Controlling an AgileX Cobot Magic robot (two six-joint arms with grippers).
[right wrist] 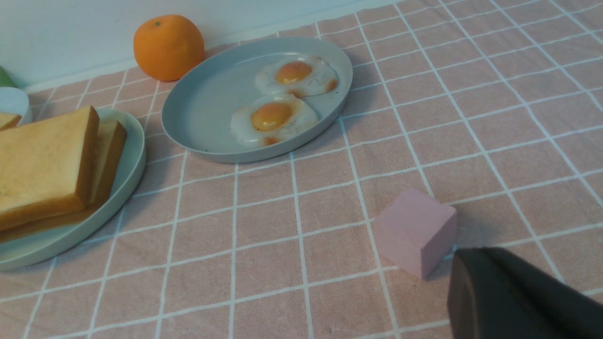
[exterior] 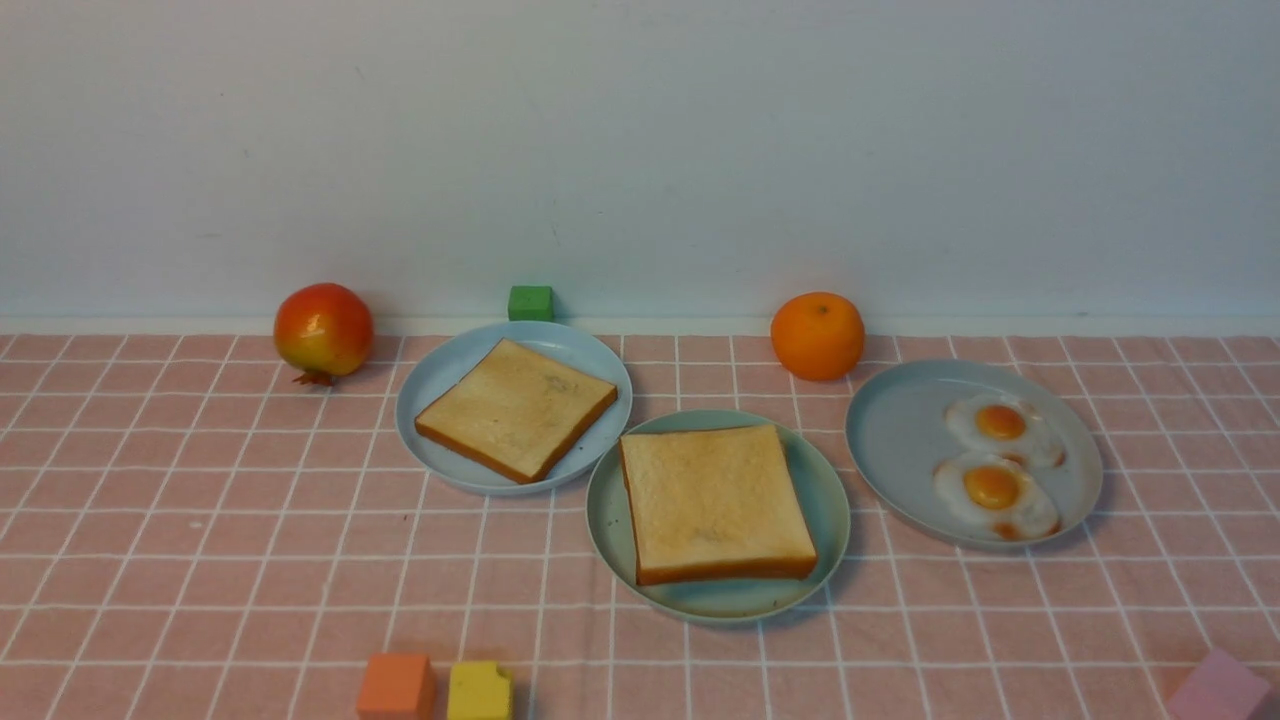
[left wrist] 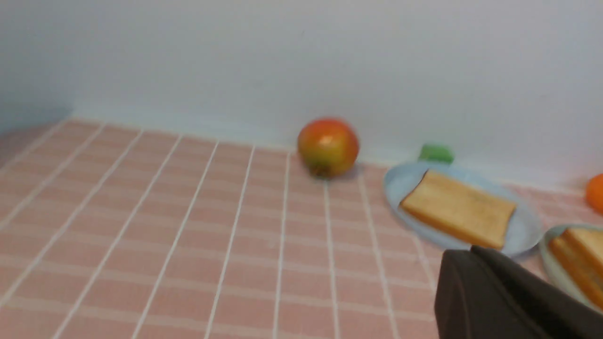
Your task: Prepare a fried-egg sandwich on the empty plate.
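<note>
A: Which fruit lie on the pink checked cloth (exterior: 200, 520)?
B: A red-yellow pomegranate (exterior: 323, 331) near the far edge, toward the left; an orange (exterior: 817, 335) near the far edge, right of centre.

A: And the pale blue-grey plates?
B: The left plate (exterior: 440, 375) bears one toast slice (exterior: 515, 408). The right plate (exterior: 900, 440) bears two fried eggs (exterior: 1000, 465), one behind the other.

A: The blocks?
B: A green block (exterior: 530, 302) at the far edge, just behind the left plate. An orange block (exterior: 396, 686) and a yellow block (exterior: 480, 690) sit side by side at the near edge. A pink block (exterior: 1218, 687) occupies the near right corner.
</note>
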